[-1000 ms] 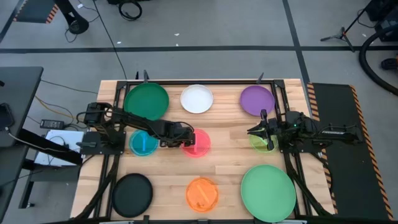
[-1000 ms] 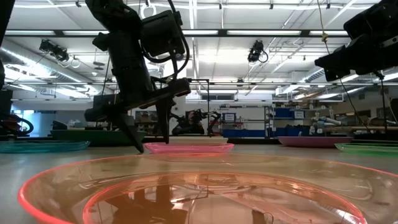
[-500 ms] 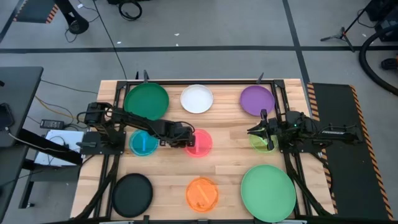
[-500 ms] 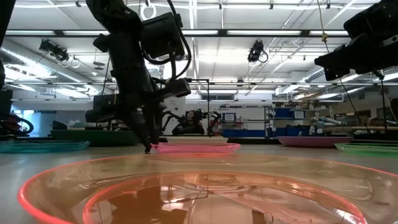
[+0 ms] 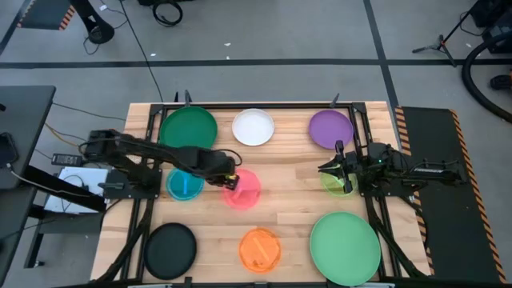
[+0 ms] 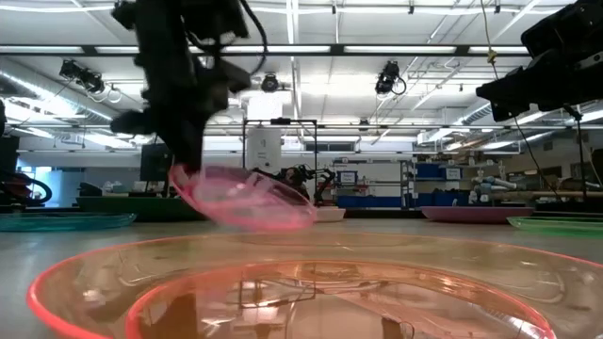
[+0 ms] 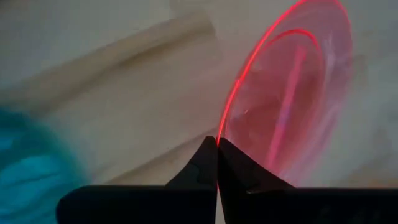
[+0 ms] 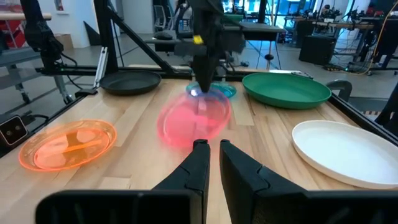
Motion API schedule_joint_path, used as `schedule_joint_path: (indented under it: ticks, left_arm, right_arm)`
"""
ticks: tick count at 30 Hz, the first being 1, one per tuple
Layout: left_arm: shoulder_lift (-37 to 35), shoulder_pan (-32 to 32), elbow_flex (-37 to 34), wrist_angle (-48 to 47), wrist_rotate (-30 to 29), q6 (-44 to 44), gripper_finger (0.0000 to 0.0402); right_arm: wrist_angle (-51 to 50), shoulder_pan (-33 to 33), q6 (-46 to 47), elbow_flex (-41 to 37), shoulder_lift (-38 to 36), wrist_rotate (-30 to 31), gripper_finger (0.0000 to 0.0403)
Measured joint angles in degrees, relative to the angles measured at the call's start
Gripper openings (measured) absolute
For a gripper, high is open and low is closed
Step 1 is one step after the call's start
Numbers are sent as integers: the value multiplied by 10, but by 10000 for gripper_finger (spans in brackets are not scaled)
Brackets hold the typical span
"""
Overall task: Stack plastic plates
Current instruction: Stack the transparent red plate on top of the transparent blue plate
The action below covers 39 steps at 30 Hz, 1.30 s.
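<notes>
Nine plates show from above, none stacked and none holding anything. Nearest the table's front edge lie the black plate, the orange plate and a large light green plate, each flat on the wood and apart from the others.

Mid-table, the left gripper has its fingers closed on the near rim of the pink plate, pinching it edge-on. That plate is off the table and tilted: in the low view the gripped side is high and the far side dips toward the wood (whether that low edge touches is hard to say through the blur). The left wrist view shows the rim running straight out from between the two pressed fingers. Just beside it, toward the left arm's base, the blue plate lies flat under the arm.

On the other side the right gripper hovers over the small lime plate; its fingers stand slightly parted with nothing between them.

Farthest back lie the dark green plate, the white plate and the purple plate, in a row. Nothing lies between the pink plate and its neighbours.
</notes>
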Motion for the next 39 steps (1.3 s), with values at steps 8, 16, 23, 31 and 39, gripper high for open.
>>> schedule_joint_path:
  ticks: [8,16,23,31,39]
  left_arm:
    - [-175,0,0,-193,-47,62,2]
    - [-300,5,0,-357,-49,84,1]
    - [-369,4,-74,-370,-73,57,1]
    - [-398,3,-146,-359,-92,11,4]
    - [-397,3,-152,-365,-95,8,6]
  right_arm:
    - [53,0,-149,0,0,12,47]
    - [205,-1,-9,0,8,42,47]
    - [256,-1,209,0,10,185,47]
    - [437,24,200,0,74,152,47]
    - [516,53,305,0,179,195,47]
